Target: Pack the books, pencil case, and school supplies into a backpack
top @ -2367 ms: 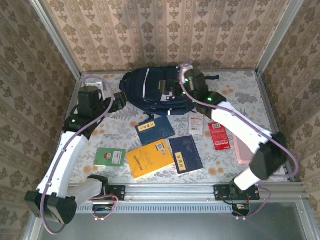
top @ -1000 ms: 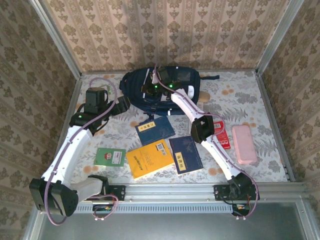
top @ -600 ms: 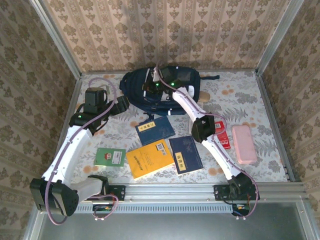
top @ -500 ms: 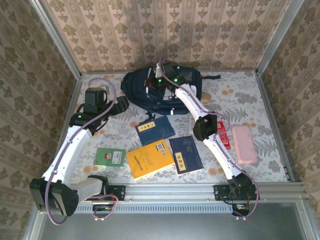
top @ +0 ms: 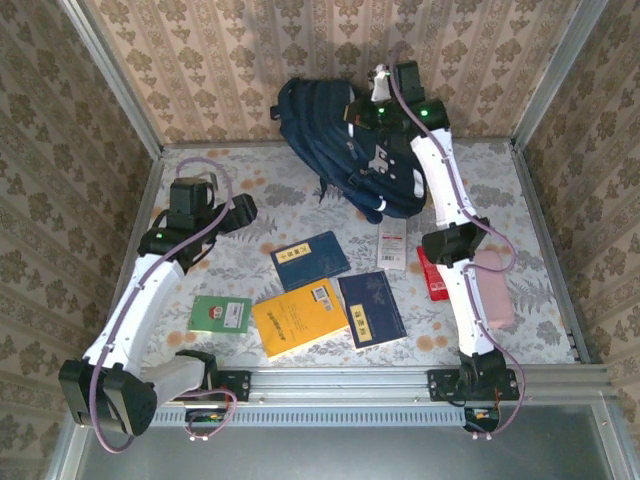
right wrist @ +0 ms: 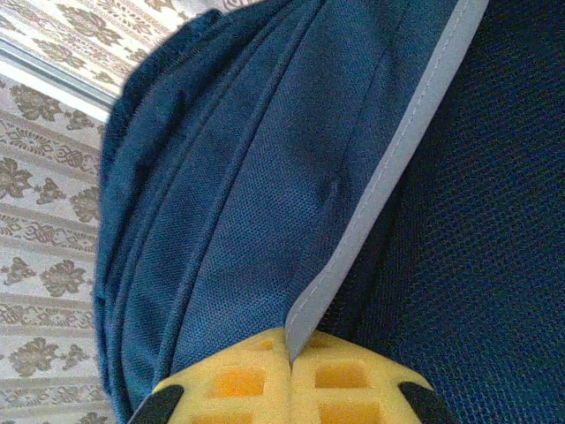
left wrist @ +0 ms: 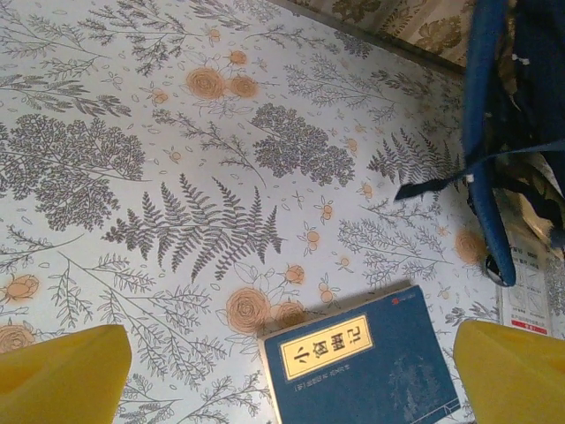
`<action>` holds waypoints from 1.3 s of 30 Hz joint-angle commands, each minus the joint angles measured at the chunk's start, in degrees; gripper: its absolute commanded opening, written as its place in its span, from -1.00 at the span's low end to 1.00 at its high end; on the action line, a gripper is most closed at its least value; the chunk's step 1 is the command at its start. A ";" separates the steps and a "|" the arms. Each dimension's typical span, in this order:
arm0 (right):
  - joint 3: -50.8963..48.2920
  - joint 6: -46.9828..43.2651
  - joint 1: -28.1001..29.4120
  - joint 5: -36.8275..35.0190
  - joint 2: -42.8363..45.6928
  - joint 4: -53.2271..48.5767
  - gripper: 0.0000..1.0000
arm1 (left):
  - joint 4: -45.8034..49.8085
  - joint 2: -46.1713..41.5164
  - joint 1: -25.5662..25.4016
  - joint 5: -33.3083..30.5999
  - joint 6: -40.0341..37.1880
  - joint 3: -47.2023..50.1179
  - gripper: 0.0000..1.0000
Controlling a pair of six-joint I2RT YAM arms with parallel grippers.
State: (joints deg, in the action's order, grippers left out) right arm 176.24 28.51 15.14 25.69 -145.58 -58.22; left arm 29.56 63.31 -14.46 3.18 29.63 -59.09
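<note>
Right gripper (right wrist: 290,353): clenched on a pale grey trim strip of the backpack (top: 345,150), pinching the fabric edge.
Backpack: hangs below this gripper, slumped against the back wall. Whether its low end touches the table (top: 480,190) cannot be told.
Reason for hold: judged a lift by the trim to stand the bag up and bring its opening round for loading. The thin pinch could slip.
Left gripper (top: 243,208): released, jaws wide, holding nothing, hovering well above the table.
Navy book (left wrist: 362,367): flat on the table just ahead of the left gripper, between its fingers' line.
Other books: the orange-yellow book (top: 300,317), second navy book (top: 372,308) and green book (top: 221,313) lie nearer the bases, unpacked.
Supplies: the white packet (top: 392,243), red pack (top: 435,272) and pink thing (top: 490,290) lie well below the right gripper.
Surface: flat, floral-printed.
Room: wallpaper panels (top: 250,60) on three sides.
</note>
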 commanded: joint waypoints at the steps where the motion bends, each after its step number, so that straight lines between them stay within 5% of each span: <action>1: 6.21 -7.63 0.75 0.61 7.35 -5.45 -1.00 | -0.38 -1.86 0.48 -1.24 0.50 0.83 0.91; 5: 6.21 -9.27 1.88 -1.26 10.61 -11.31 -1.00 | -0.03 -2.38 0.48 -1.75 0.19 0.74 0.91; 18: 2.50 -9.06 16.36 -25.63 14.34 -22.90 -1.00 | 3.71 -9.48 -2.07 -2.82 -1.31 -0.05 0.94; 33: 6.17 -4.78 27.24 -24.07 -4.79 -24.02 -0.99 | 13.99 -21.90 -2.24 -12.09 -1.98 -1.93 0.91; 35: 6.20 -4.80 27.31 -24.77 -6.21 -24.24 -0.81 | 14.55 -21.75 -2.24 -12.32 -2.28 -2.25 0.91; 39: 6.22 -6.93 27.39 -27.61 -9.12 -26.41 -0.03 | 14.50 -21.39 -2.24 -11.52 -2.34 -2.11 0.92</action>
State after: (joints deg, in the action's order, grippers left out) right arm 177.66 22.44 42.98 1.39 -154.15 -83.94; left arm 42.28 41.67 -16.47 -7.38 28.64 -59.77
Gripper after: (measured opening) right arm 0.421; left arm 0.958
